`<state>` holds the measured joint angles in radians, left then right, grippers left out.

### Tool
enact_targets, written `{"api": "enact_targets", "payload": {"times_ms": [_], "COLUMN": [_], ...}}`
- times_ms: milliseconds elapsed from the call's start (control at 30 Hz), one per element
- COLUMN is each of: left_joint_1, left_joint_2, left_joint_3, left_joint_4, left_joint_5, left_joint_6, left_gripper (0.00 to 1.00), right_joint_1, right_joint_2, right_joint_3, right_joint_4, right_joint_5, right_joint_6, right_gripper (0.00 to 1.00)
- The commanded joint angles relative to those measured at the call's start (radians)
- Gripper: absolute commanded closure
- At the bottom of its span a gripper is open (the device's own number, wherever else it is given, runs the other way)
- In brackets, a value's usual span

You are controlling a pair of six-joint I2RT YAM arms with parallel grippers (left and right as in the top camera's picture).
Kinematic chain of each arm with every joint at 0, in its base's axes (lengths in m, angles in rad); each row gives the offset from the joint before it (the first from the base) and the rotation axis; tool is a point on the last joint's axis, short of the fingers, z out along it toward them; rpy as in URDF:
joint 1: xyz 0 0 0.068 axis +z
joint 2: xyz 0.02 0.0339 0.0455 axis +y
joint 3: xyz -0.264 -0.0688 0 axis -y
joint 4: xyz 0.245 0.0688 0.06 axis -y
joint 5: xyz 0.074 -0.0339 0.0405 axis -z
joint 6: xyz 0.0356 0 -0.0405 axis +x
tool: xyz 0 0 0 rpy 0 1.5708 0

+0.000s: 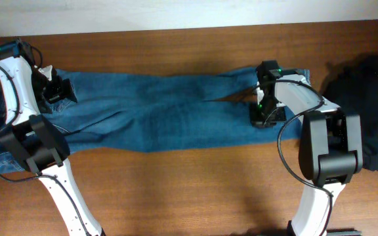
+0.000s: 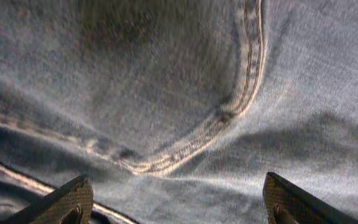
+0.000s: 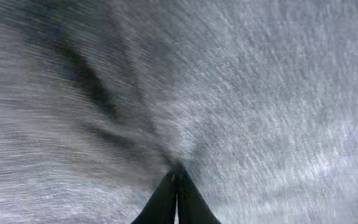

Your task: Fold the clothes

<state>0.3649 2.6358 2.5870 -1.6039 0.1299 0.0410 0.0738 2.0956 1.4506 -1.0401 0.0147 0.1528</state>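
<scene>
The blue jeans [image 1: 156, 118] lie flat across the table, waist at the left and leg ends at the right. My left gripper [image 1: 61, 92] hovers open over the waist end. In the left wrist view its fingers [image 2: 73, 199] stand wide apart above a curved pocket seam [image 2: 241, 106], with nothing between them. My right gripper [image 1: 262, 118] is down on the lower leg near its end. In the right wrist view its fingertips [image 3: 178, 177] are pressed together, and the denim [image 3: 229, 93] puckers into folds at them. A black garment [image 1: 366, 98] lies crumpled at the far right.
The brown wooden table [image 1: 189, 190] shows bare in front of the jeans. A pale wall [image 1: 176, 13] runs along the back edge. The black garment sits just right of the right arm.
</scene>
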Motion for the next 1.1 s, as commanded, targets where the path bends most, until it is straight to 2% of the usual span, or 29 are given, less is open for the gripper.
{"api": "enact_targets", "payload": {"times_ms": [0,67,133,467,633,733,767,800,833,900,1000,1067], "left_joint_1": [-0.003,-0.002,-0.002,-0.002,-0.002,-0.002,-0.002,-0.002,-0.002,-0.002,-0.002,-0.002], "left_joint_2": [0.009,0.010,0.010,0.014,0.014,0.014,0.014,0.014,0.014,0.014,0.015,0.016], "left_joint_3": [-0.004,-0.004,-0.004,-0.004,-0.004,-0.004,-0.004,-0.004,-0.004,-0.004,-0.004,-0.004], "left_joint_4": [0.026,0.044,0.052,0.068,0.067,0.050,0.029,0.009,-0.021,-0.044,-0.061,-0.057], "left_joint_5": [-0.004,-0.004,-0.005,-0.052,-0.052,-0.049,-0.048,-0.048,-0.048,-0.048,-0.049,-0.049], "left_joint_6": [-0.002,-0.002,-0.002,-0.003,-0.003,-0.003,-0.003,-0.003,-0.003,-0.003,-0.003,-0.004], "left_gripper": [0.08,0.08,0.01,0.01,0.01,0.01,0.01,0.01,0.01,0.01,0.02,0.11], "right_joint_1": [-0.022,-0.056,-0.082,-0.289,-0.344,-0.329,-0.315,-0.310,-0.293,-0.269,-0.236,-0.213], "right_joint_2": [0.043,0.043,0.043,0.043,0.043,0.043,0.043,0.043,0.043,0.043,0.043,0.043], "right_joint_3": [-0.053,-0.053,-0.053,-0.053,-0.053,-0.052,-0.051,-0.051,-0.049,-0.041,-0.008,0.028], "right_joint_4": [-0.070,-0.078,-0.075,-0.040,-0.045,-0.063,-0.076,-0.080,-0.087,-0.094,-0.116,-0.141], "right_joint_5": [0.166,0.166,0.166,0.158,0.056,0.003,-0.015,-0.019,-0.036,-0.070,-0.083,-0.083], "right_joint_6": [0.121,0.145,0.145,0.145,0.140,0.109,0.109,0.109,0.101,0.087,0.087,0.087], "right_gripper": [0.93,0.94,0.94,0.96,0.95,0.82,0.67,0.60,0.37,0.14,0.11,0.11]}}
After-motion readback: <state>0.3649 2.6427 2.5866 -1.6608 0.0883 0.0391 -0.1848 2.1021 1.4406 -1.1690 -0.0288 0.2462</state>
